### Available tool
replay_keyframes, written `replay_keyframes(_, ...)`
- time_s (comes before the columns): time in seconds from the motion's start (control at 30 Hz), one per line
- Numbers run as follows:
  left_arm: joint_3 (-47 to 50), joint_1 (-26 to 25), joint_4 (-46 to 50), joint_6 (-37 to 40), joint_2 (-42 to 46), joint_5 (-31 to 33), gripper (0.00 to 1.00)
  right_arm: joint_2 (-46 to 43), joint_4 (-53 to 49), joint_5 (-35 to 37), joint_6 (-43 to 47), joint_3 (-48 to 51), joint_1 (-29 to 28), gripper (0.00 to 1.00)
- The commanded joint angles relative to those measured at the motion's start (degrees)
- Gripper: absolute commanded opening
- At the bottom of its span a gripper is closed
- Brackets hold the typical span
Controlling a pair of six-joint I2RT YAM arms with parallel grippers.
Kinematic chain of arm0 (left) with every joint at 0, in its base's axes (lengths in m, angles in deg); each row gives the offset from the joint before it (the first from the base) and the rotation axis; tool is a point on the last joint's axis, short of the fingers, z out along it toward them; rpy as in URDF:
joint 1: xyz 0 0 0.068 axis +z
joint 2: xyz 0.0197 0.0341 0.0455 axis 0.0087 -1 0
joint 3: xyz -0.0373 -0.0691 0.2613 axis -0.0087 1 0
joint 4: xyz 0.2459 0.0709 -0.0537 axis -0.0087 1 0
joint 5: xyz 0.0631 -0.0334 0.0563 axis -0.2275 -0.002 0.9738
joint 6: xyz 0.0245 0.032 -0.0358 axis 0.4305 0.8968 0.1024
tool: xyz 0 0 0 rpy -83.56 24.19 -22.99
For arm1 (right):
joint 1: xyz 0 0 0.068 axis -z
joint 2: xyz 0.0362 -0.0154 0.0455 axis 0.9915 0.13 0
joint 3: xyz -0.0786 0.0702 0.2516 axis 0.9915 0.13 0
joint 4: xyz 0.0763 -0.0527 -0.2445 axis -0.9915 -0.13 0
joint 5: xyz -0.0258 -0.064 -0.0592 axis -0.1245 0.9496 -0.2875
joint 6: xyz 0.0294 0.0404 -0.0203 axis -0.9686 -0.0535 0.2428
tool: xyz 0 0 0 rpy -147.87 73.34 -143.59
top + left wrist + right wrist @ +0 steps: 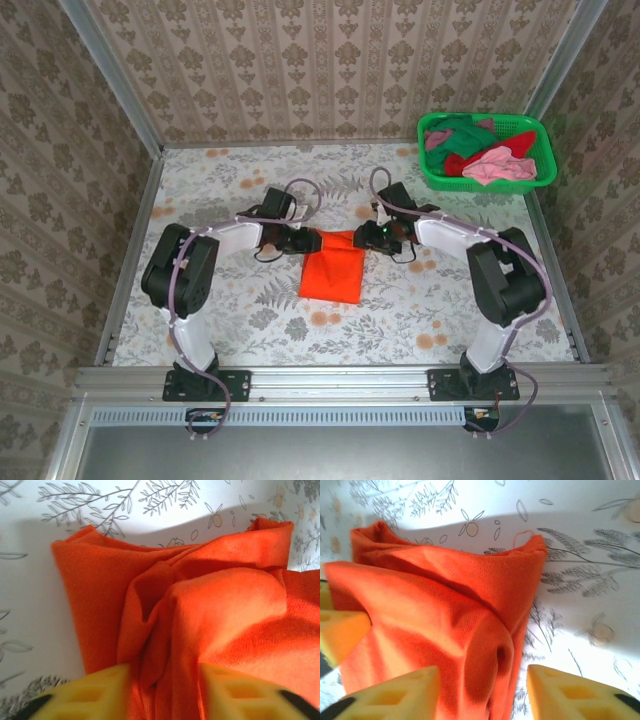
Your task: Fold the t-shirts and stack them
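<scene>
Right, on my overhead feed the orange t-shirt (333, 268) lies near the middle of the table (250, 325), folded into a narrow oblong with its long side running towards the arm bases. Both arms reach in to its far end. The left gripper (298, 243) is at the far left corner and the right gripper (366, 238) is at the far right corner, with the cloth between them.

From the left wrist camera I see a bunched ridge of orange cloth filling the gap between the yellow fingers (90, 692). It touches both of them, with creases running into the gap, but the left gripper is open, not clamped on the shirt.

From the right wrist camera, the right fingers (570, 692) stand either side of a raised fold. A sliver of table shows between the cloth and one finger, so that gripper is released and straddling the fold. One yellow finger of the left gripper shows at the left edge of that view, against the cloth.

At the far right corner sits the green basket (543, 140), which holds a pink t-shirt (500, 166), a red t-shirt (458, 163) and a dark green t-shirt (462, 127) in a loose heap.
</scene>
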Motion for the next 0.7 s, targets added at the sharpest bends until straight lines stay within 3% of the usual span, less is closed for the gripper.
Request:
replay_keyframes(0.0, -0.3, 0.2, 1.0, 0.6, 3.5, 2.2, 0.48, -4.2, 3.2, 4.6, -4.6, 1.9, 0.9, 0.57)
replay_keyframes(0.2, -4.0, 0.2, 1.2, -1.1, 2.0, 2.6, 0.47, -1.7, 5.7, 1.7, -11.2, 2.0, 0.9, 0.56)
replay_keyframes(0.3, -5.6, 0.0, 1.3, -1.6, 0.4, 2.4, 0.43, 0.8, 6.9, 1.5, -12.8, 1.4, 0.9, 0.5)
replay_keyframes(0.47, -7.6, -0.2, 1.6, -2.2, -2.7, 1.9, 0.29, 6.0, 5.0, -1.4, -12.7, -2.8, 0.9, 0.41)
replay_keyframes(0.57, -8.3, -0.3, 1.9, -2.2, -3.6, 1.5, 0.18, 7.6, 2.9, -2.2, -11.8, -4.6, 0.9, 0.23)
replay_keyframes(0.63, -8.3, -0.3, 2.0, -2.2, -3.4, 1.4, 0.0, 6.6, 3.3, -2.2, -11.7, -4.4, 0.9, 0.03)
replay_keyframes(0.67, -8.1, -0.3, 2.1, -2.1, -3.0, 1.5, 0.0, 5.7, 4.1, -2.3, -11.7, -3.8, 0.9, 0.0)
